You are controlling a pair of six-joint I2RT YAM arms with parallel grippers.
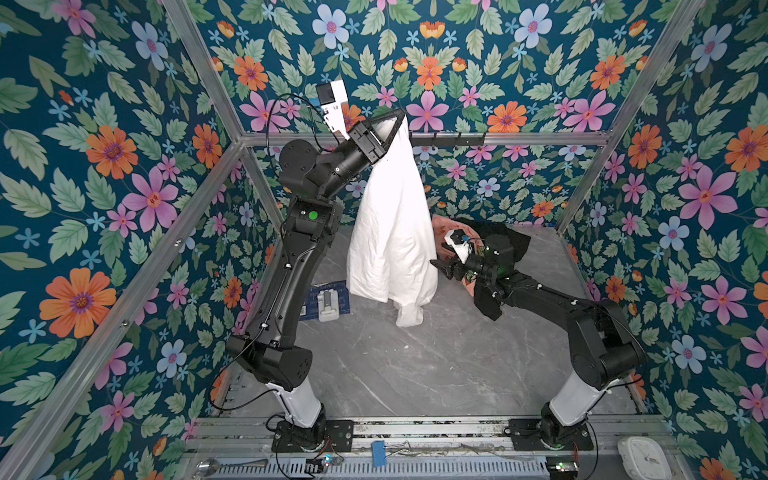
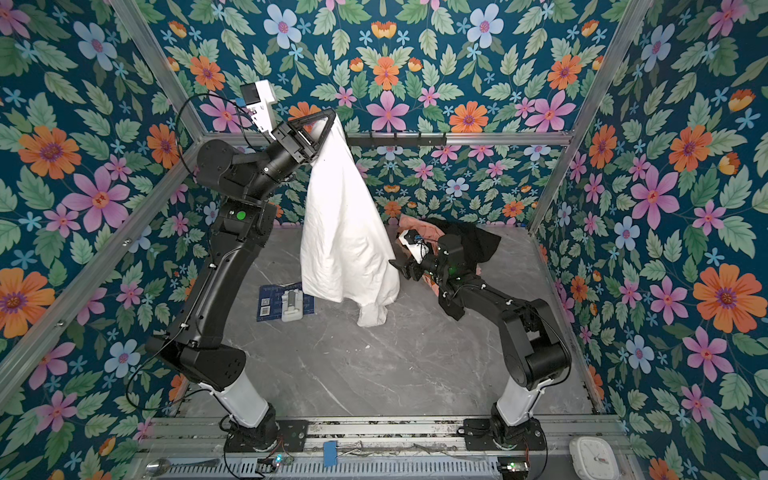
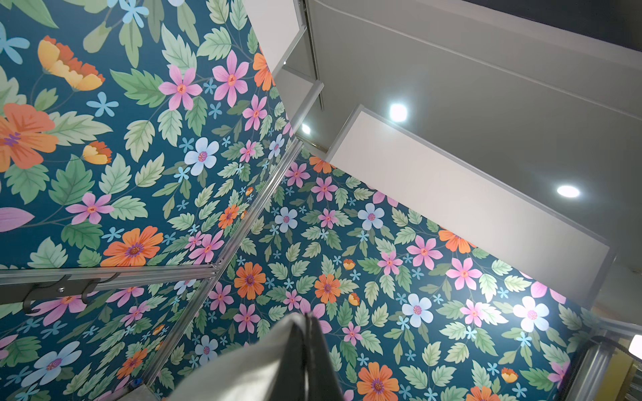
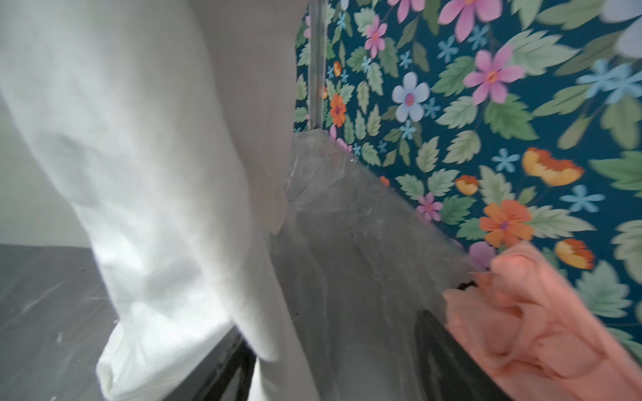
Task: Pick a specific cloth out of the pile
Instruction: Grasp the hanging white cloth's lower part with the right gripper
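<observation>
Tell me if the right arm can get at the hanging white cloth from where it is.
Probably yes. The right gripper is open right beside the lower part of the cloth, which hangs from the shut left gripper; nothing stands between them.

The left tool (image 3: 307, 321) points up at the wall corner, jaws pressed together, with white cloth (image 3: 239, 371) bunched against one side. Floral walls (image 3: 139, 156) meet at an aluminium post (image 3: 243, 225). A black hook rail (image 3: 52, 288) sits on a crossbar. Ceiling lights (image 3: 398, 112) glare overhead.
</observation>
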